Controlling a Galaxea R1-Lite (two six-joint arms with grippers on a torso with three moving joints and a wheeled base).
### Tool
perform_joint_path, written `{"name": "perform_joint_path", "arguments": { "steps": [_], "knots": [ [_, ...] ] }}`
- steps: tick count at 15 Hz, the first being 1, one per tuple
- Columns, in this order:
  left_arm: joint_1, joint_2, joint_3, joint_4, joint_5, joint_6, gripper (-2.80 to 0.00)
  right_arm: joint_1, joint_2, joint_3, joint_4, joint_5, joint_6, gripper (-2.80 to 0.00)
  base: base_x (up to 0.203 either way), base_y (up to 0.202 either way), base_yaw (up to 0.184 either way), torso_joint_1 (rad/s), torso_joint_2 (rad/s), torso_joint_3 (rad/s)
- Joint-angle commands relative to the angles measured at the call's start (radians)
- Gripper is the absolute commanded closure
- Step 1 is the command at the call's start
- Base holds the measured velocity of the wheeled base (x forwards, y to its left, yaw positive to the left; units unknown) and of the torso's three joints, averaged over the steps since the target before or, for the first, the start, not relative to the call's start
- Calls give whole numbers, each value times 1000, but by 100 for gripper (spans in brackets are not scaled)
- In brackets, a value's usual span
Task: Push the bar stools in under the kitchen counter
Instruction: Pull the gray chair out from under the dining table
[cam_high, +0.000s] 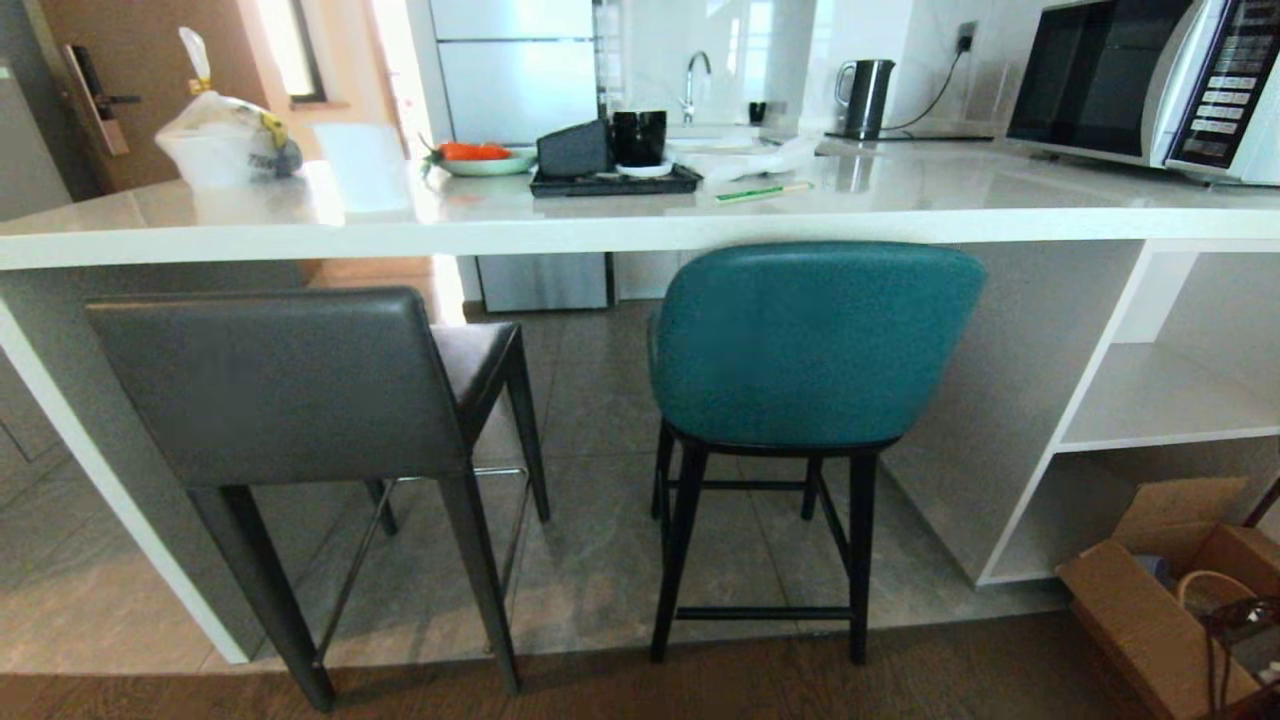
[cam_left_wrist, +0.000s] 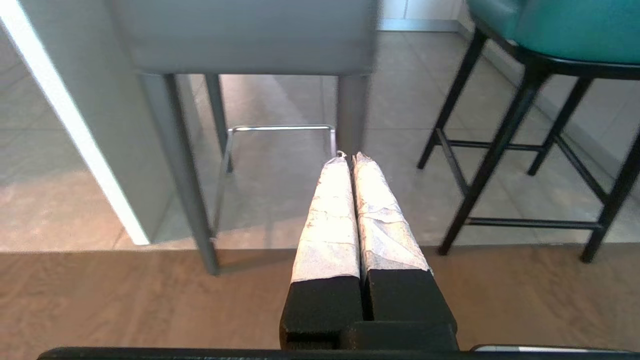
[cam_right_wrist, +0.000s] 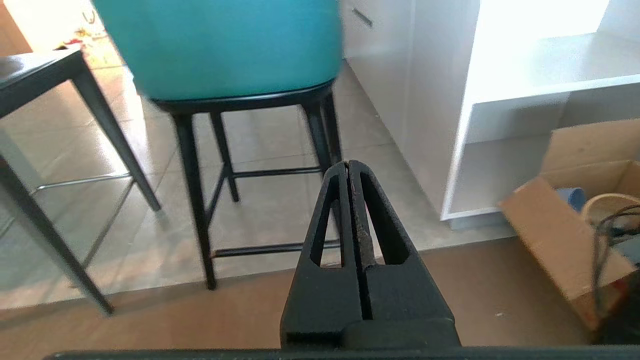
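Two bar stools stand at the white kitchen counter (cam_high: 640, 215). The grey square-backed stool (cam_high: 290, 385) is on the left, its back out in front of the counter edge; its metal footrest (cam_left_wrist: 280, 129) shows in the left wrist view. On the right, the back of the teal round-backed stool (cam_high: 810, 345) sits just below the counter edge. My left gripper (cam_left_wrist: 349, 157), wrapped in white tape, is shut and empty, low and short of the grey stool's legs. My right gripper (cam_right_wrist: 348, 164) is shut and empty, low, short of the teal stool (cam_right_wrist: 225, 45). Neither arm shows in the head view.
An open cardboard box (cam_high: 1160, 610) sits on the floor at the right, beside the counter's white shelving (cam_high: 1160, 400). On the counter are a microwave (cam_high: 1140, 80), a kettle (cam_high: 865, 95), a black tray (cam_high: 610, 180) and a bagged container (cam_high: 225, 140). The counter's white panel leg (cam_high: 110, 480) stands left of the grey stool.
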Motion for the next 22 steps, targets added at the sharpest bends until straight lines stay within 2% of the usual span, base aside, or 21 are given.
{"name": "perform_joint_path", "arguments": {
  "steps": [1, 22],
  "knots": [
    [0, -2, 0, 1, 0, 1, 0, 0, 0, 23, 0, 0, 2, 0, 0, 197, 0, 3, 7, 2],
    [0, -2, 0, -1, 0, -1, 0, 0, 0, 23, 0, 0, 2, 0, 0, 197, -1, 2, 3, 2]
  ]
}}
